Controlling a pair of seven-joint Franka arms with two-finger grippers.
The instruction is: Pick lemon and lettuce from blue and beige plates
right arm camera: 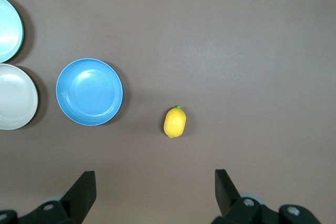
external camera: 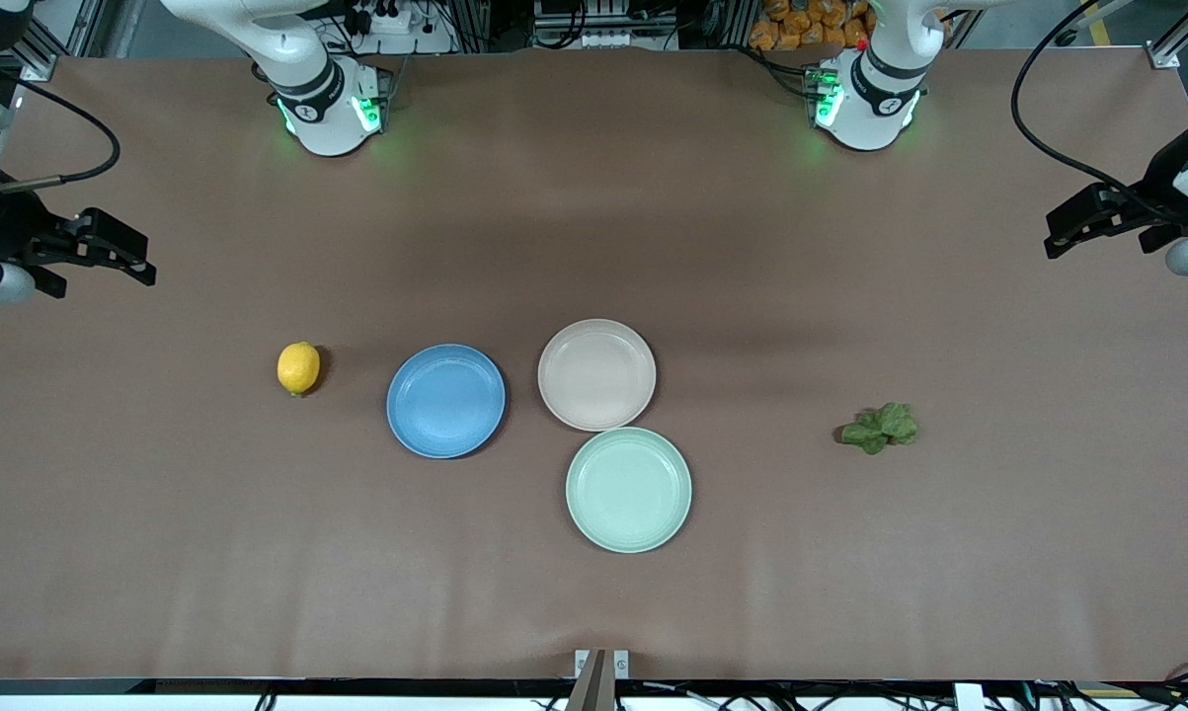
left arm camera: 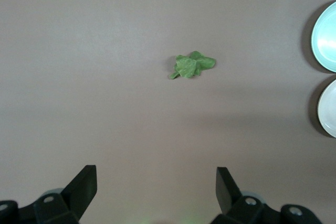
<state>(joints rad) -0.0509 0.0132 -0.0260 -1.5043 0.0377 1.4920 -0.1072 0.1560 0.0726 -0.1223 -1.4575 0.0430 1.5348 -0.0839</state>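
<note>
We saw a broad brown tabletop (external camera: 594,197), matte and evenly lit, faintly shadowed across its middle. Past its upper edge ran metal framing (external camera: 475,25), cabling and a heap of orange items (external camera: 811,25). Black cables (external camera: 1048,118) trailed over both ends.

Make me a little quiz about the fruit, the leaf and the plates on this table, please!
1. True or false: the lemon lies on the blue plate.
2. Which plate is nearest the front camera? A) blue plate B) beige plate C) mint-green plate
3. Fill in: the lettuce lies on the bare table toward the ____ arm's end.

Key:
1. False: the lemon lies on the table beside the blue plate. All three plates hold nothing.
2. C.
3. Left. The left gripper and right gripper are both open, up at the table's ends.
</note>
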